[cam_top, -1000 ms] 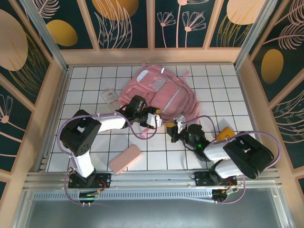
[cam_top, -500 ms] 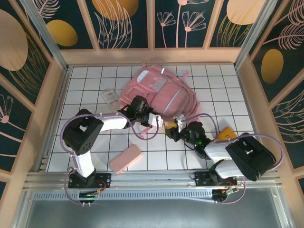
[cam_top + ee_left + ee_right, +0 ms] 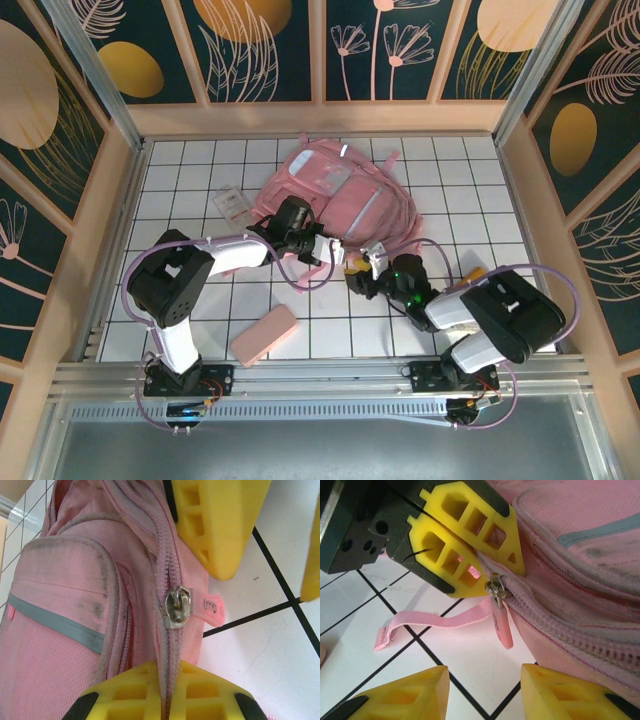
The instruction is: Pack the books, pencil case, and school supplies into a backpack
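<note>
The pink backpack (image 3: 345, 190) lies flat at the back middle of the tiled table. My left gripper (image 3: 170, 667) is shut on its closed zipper seam (image 3: 162, 555), just below the metal slider (image 3: 177, 608) with its pink pull tab (image 3: 503, 626). My right gripper (image 3: 482, 674) stands open over bare tile, with the pull tab just beyond its fingertips and nothing between them. The pencil case (image 3: 265, 333) lies near the front left. A clear packet (image 3: 232, 205) rests left of the backpack. A small orange item (image 3: 478, 272) peeks out behind the right arm. The books are out of view.
A loose pink strap (image 3: 432, 621) curls on the tiles beside the slider. Wooden walls (image 3: 110, 220) fence the table on three sides. The two grippers (image 3: 340, 262) stand almost tip to tip at the backpack's near edge.
My left gripper has shut on the zipper seam. My right gripper has opened and edged left toward the slider.
</note>
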`<state>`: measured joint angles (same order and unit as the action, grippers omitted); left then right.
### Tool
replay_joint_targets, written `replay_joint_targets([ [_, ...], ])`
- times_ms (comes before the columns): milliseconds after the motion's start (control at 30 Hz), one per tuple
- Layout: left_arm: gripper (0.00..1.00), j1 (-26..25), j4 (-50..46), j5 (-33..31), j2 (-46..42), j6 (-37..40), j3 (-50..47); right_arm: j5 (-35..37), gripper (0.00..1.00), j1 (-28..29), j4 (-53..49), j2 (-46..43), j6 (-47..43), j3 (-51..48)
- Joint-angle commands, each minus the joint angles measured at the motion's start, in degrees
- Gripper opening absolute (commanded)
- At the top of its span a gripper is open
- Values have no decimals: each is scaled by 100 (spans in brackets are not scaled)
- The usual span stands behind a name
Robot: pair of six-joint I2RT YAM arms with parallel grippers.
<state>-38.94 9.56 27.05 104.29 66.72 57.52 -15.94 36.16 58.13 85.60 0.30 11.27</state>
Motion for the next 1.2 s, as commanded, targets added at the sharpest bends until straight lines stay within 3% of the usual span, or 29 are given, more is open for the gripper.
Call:
replay_joint_targets([
  [0,0,-35,46,687,-265,-45,129,179,41,23,1035,310,-128,150],
  [267,0,-30,103,687,-339,-135,-4,-90,26,29,2648,1009,103,109],
  [500,0,-34,256,687,-389,-297,-122,34,35,122,3853,1631,252,68],
  [700,0,-33,285,688,-426,-324,-145,516,36,155,3892,1712,186,59],
  [800,0,-34,298,719,-428,-352,-149,1018,33,187,3932,1746,181,41],
  [1100,0,-33,334,793,-445,-422,-147,3783,35,1025,3937,1975,-71,330],
  [1167,0,-34,335,790,-441,-423,-144,4135,28,1150,3962,2037,-98,391],
])
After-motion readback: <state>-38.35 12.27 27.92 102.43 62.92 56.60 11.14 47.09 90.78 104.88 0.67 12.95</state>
